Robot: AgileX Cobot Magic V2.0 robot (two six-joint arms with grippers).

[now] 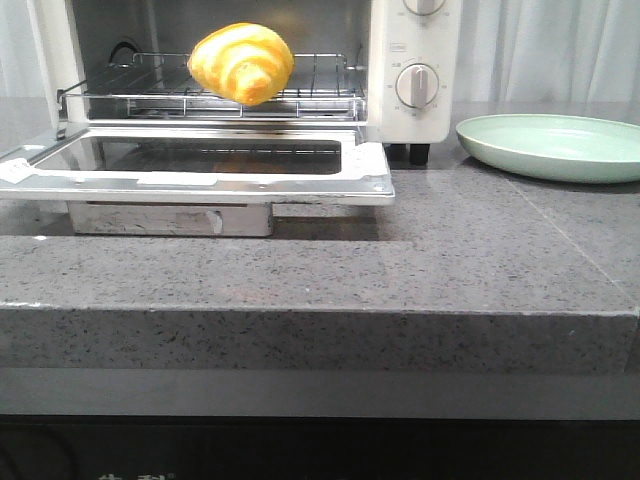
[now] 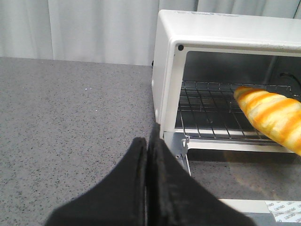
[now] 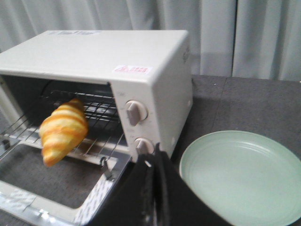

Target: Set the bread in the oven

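We see the bread lying on the wire rack inside the oven, toward the front edge of the rack and left of the control panel. Its long axis runs roughly from back to front in the front view, with one tapered end dipping slightly over the rack's front bar; in the right wrist view the bread appears tilted, its narrower end pointing down toward the door, and in the left wrist view only part of the bread shows, the rest cut off at the picture edge. The drop door lies fully open and level, its glass window facing up, with a faint reflection of the bread in it. Two round knobs sit on the white panel to the right; the upper one is cut off at the top of the front view. A pale green plate rests on the speckled grey countertop to the right of the oven, apart from it. We see the left gripper with its black fingers pressed together, holding nothing, beside the oven's left wall. The right gripper likewise has its fingers together, between the knob panel and the plate. Neither gripper appears in the front view.
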